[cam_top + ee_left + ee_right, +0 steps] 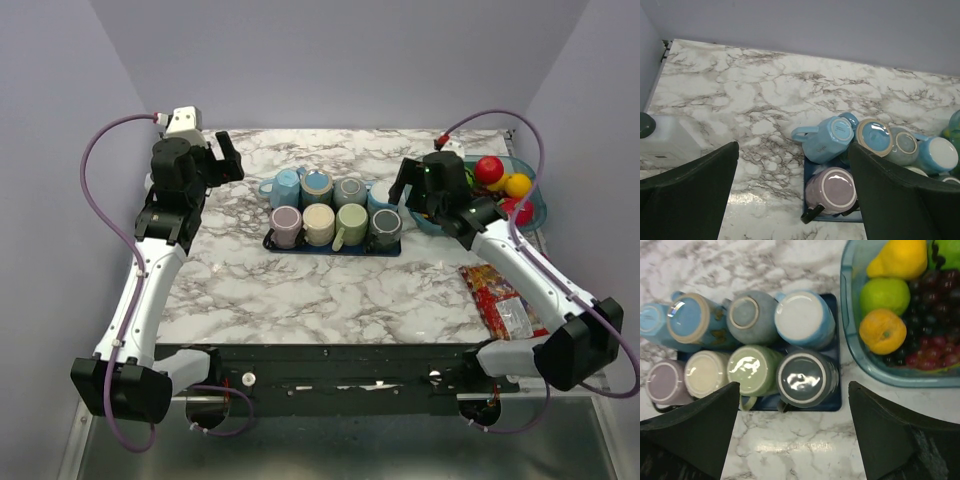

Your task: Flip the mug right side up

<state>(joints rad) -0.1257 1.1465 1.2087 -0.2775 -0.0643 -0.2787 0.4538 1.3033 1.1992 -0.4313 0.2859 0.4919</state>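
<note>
Several mugs stand upside down in two rows on a dark blue tray [392, 249]: purple [286, 222], cream [319, 222], green [351, 222] and dark grey [385, 224] in front. A light blue mug [285, 187] leans tilted at the tray's back left, handle to the left. My left gripper [225, 158] is open, high over the table left of the tray; the purple mug [837, 190] and light blue mug [827, 137] show between its fingers. My right gripper [413, 190] is open above the tray's right end, over the dark grey mug [802, 377]. Neither touches a mug.
A blue bowl [535, 212] of fruit stands right of the tray, close to my right arm; its wall also shows in the right wrist view [850, 340]. A red snack packet [500, 300] lies at the front right. A white box [665, 142] sits at the left.
</note>
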